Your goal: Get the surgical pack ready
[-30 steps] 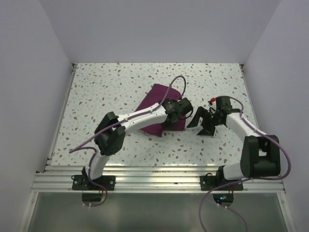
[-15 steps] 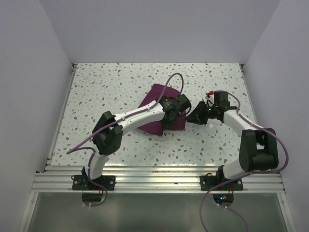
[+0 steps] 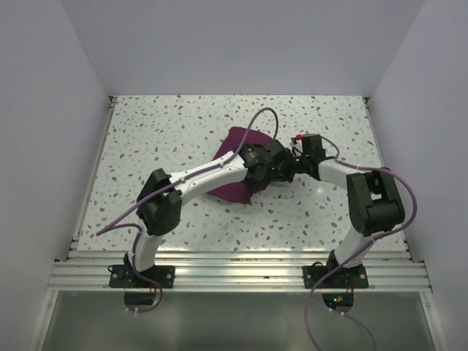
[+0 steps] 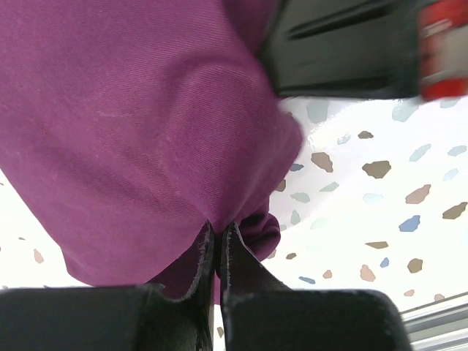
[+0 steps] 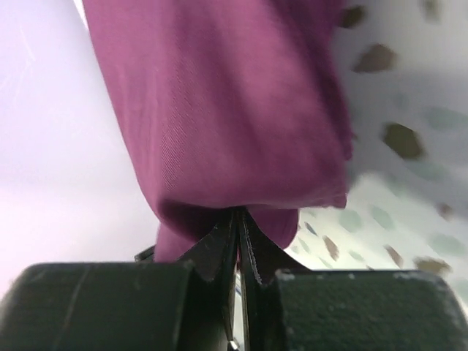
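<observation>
**Both grippers pinch the purple cloth**

The surgical pack (image 3: 235, 140) is a dark purple cloth. It lies bunched up near the middle of the speckled table (image 3: 161, 131). The two arms meet at its right end. The left gripper (image 4: 217, 235) is closed almost all the way, with a small fold of the cloth squeezed between its two black fingers (image 4: 241, 272). The right gripper (image 5: 238, 219) is closed just as tight on another fold of the same cloth. The two grippers sit right next to each other. The rest of the cloth rests on the table, partly under the left arm (image 3: 205, 174).
</observation>
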Tool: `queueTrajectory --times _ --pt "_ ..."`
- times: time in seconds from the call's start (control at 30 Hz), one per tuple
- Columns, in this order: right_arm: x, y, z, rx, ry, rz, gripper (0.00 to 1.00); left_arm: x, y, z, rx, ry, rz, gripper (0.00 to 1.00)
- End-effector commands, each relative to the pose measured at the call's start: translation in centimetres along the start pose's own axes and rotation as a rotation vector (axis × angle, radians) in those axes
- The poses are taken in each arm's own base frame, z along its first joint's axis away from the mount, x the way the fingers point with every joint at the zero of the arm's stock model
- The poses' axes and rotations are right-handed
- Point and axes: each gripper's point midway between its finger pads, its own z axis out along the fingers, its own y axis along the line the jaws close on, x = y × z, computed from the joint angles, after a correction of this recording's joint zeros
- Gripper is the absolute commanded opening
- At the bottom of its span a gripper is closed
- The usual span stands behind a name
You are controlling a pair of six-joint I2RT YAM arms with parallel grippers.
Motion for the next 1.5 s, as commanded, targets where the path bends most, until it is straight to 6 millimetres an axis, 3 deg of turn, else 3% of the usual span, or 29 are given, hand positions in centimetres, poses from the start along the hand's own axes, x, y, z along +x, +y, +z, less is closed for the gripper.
queueTrajectory --times 0.0,0.17,0.2,0.3,0.37,0.5,0.57,0.67,0.7,0.77,0.9,0.93,0.97,1.0,1.03,1.07,1.13,1.23,1.4,1.47 --pt "-0.8 3.6 1.7 -0.105 -0.015 -0.042 0.06 -4.3 0.1 -4.0 0.072 -0.174 -0.02 0.0" --pt "-0.1 6.0 4.3 -0.181 -0.006 -0.02 0.03 -5.6 -0.3 -4.9 0.099 -0.219 -0.009 0.0" --pt "-0.7 7.3 4.3 -0.233 -0.037 -0.044 0.03 -5.7 -0.3 -4.9 0.102 -0.222 -0.002 0.0" --pt "-1.5 7.8 5.1 -0.248 -0.07 -0.018 0.01 -6.3 -0.7 -5.1 0.123 -0.236 0.006 0.0" --pt "-2.3 6.9 5.8 -0.229 -0.119 -0.007 0.0 -6.6 -0.9 -5.3 0.134 -0.246 0.007 0.0" --pt "-3.8 8.0 7.5 -0.305 -0.193 0.005 0.01 -6.5 -1.2 -5.0 0.148 -0.244 0.013 0.0" --pt "-3.4 7.0 10.1 -0.27 -0.169 0.017 0.01 -6.3 -1.3 -4.6 0.15 -0.238 0.015 0.0" --pt "-4.0 7.2 10.6 -0.305 -0.181 0.051 0.03 -5.9 -1.5 -4.3 0.155 -0.228 0.016 0.0" --pt "-3.8 5.9 10.8 -0.244 -0.168 0.034 0.05 -5.8 -1.4 -4.3 0.151 -0.225 0.015 0.0" --pt "-4.1 6.0 10.3 -0.213 -0.153 -0.018 0.07 -5.4 -1.0 -4.1 0.135 -0.219 0.011 0.0" --pt "-4.6 5.8 7.1 -0.162 -0.138 -0.029 0.13 -4.6 0.0 -3.9 0.138 -0.203 -0.022 0.0" --pt "-5.6 6.0 6.0 -0.143 -0.142 -0.086 0.14 -4.0 0.0 -3.5 0.153 -0.188 -0.027 0.0" --pt "-4.7 3.8 5.4 -0.035 -0.092 -0.051 0.15 -4.0 0.5 -3.6 0.16 -0.191 -0.045 0.0" --pt "-4.9 4.1 4.3 -0.02 -0.098 -0.135 0.17 -3.7 0.7 -3.4 0.167 -0.183 -0.055 0.0" --pt "-5.4 3.9 3.2 -0.006 -0.096 -0.139 0.2 -3.2 0.5 -3.1 0.195 -0.167 -0.059 0.04" --pt "-5.5 3.6 2.5 0.004 -0.097 -0.149 0.22 -3.1 1.1 -2.9 0.198 -0.156 -0.085 0.14" --pt "-6.2 2.8 0.2 0.044 -0.119 -0.17 0.25 -2.6 1.5 -2.9 0.216 -0.14 -0.11 0.17" --pt "-7.1 2.6 -1.9 0.074 -0.148 -0.191 0.27 -2.6 2.2 -3.4 0.231 -0.158 -0.142 0.41" --pt "-7.8 3.4 -1.4 0.032 -0.161 -0.173 0.25 -3.8 2.3 -4.8 0.251 -0.189 -0.16 0.52" --pt "-8.2 3.8 -0.7 -0.015 -0.162 -0.164 0.24 -4.3 2.2 -4.4 0.251 -0.187 -0.159 0.55"
